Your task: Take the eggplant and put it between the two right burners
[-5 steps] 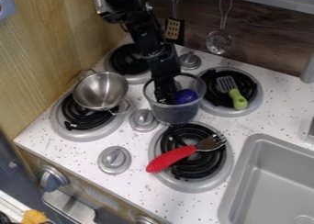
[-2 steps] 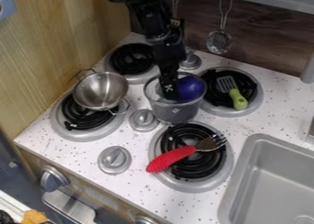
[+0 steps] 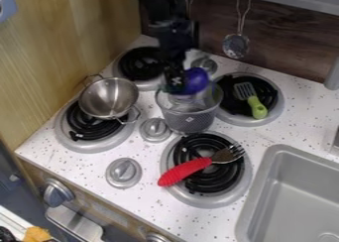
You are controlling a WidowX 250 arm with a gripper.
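While the one gripper (image 3: 177, 83) has its jaws closed on one eggplant (image 3: 197, 80) above one mesh basket (image 3: 191, 119), four burners (image 3: 206, 178) hold one two-handled metal bowl (image 3: 108, 98), one fork (image 3: 187, 171) and one slotted spatula (image 3: 255, 106).

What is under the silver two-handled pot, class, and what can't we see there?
Under the silver pot is a burner's black coil in a grey metal pan. Their near parts show; whatever the pot covers can't be seen.
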